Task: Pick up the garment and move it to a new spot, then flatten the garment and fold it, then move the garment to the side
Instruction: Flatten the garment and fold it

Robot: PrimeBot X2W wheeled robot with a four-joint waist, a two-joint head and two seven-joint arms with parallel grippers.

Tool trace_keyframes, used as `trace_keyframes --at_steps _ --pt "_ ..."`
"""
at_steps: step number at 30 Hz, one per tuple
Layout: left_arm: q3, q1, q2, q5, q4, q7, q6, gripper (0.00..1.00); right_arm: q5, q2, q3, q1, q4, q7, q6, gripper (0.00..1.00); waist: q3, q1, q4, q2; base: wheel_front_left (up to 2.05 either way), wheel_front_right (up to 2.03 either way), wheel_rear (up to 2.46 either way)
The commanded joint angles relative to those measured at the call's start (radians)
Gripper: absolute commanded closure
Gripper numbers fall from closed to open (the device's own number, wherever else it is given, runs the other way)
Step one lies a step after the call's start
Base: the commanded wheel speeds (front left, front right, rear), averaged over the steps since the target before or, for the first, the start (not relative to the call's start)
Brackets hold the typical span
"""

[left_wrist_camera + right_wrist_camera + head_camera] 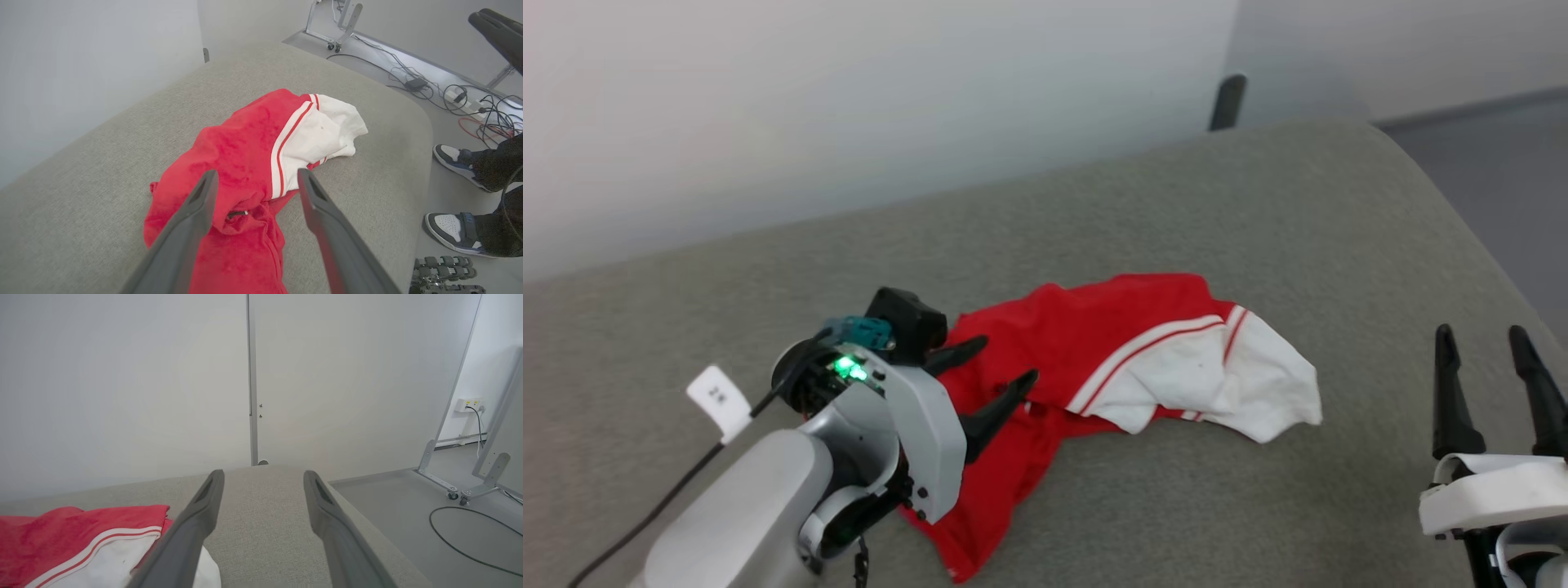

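The left gripper (1009, 358) (257, 175), two long dark fingers on a pale grey wrist with a green light lit, stands wide open over the near red part of a soft red jersey-style shirt (1094, 335) (241, 151) (61, 535) with a white sleeve panel and red-and-white striped trim. Nothing is clamped between its jaws. In the left wrist view red cloth lies under and between the two fingers, but whether the tips touch it cannot be told. The shirt lies crumpled and unfolded on a broad grey fabric-covered pad (1217, 204) (102, 163) (265, 522), about midway between its left and right edges. The red body trails toward the near edge, and the white sleeve panel spreads toward the right edge, well short of it. The far edge of the pad runs along a plain pale wall (849, 98). The right gripper (1481, 333) (263, 475) is likewise spread fully and holds nothing. It hangs near the right edge of the pad, apart from the shirt, with its fingers pointing toward the far edge and bare grey fabric between them. A small white label (719, 400) sits on a black cable (645, 514) beside the left forearm. On the grey floor (441, 102) beyond the pad's right edge, a person's two dark-and-white shoes (449, 224) stand near a tangle of black cables (470, 98).
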Motion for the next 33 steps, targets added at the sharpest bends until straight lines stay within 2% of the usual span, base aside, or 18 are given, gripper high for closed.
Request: trace_keyframes --at_steps 1,12,19,20,21,22,23,33 --pt "-0.022 -0.024 0.013 -0.009 0.023 0.008 -0.003 0.00 0.023 0.004 0.011 -0.015 0.011 -0.013 -0.001 0.00 0.057 0.0000 -0.063 -0.0001 0.00 0.00 0.00" --pt "-0.117 -0.072 0.073 0.019 0.195 0.006 -0.003 0.00 0.086 0.004 0.046 -0.036 0.049 -0.055 -0.001 0.00 0.120 0.0000 -0.114 -0.0001 0.00 0.00 0.00" --pt "-0.186 -0.101 0.059 0.035 0.345 -0.006 -0.002 0.00 0.097 0.003 0.065 -0.053 0.075 -0.065 -0.001 0.00 0.141 0.0000 -0.111 -0.0001 0.00 0.00 0.00" --pt "-0.195 -0.104 0.053 0.028 0.364 -0.009 -0.002 0.40 0.099 0.003 0.067 -0.057 0.077 -0.065 -0.001 0.00 0.142 0.0000 -0.109 -0.0001 0.00 0.00 0.00" --pt "-0.206 -0.107 0.049 0.022 0.378 -0.014 -0.002 0.65 0.100 0.003 0.068 -0.058 0.078 -0.066 -0.001 0.00 0.143 0.0000 -0.106 -0.0001 0.00 0.00 0.00" --pt "-0.219 -0.111 0.044 0.017 0.389 -0.019 -0.002 0.71 0.096 0.003 0.067 -0.057 0.079 -0.066 -0.001 0.00 0.144 0.0000 -0.102 -0.0001 0.00 0.00 0.00" --pt "-0.228 -0.113 0.042 0.005 0.403 -0.024 -0.002 1.00 0.096 0.003 0.070 -0.058 0.080 -0.067 -0.001 0.00 0.145 0.0000 -0.100 -0.0001 0.00 0.00 0.00" --pt "-0.277 -0.158 0.042 -0.097 0.476 -0.069 0.000 1.00 0.082 0.003 0.058 -0.045 0.075 -0.052 -0.001 0.00 0.113 0.0000 -0.030 -0.0001 0.00 0.00 0.00"
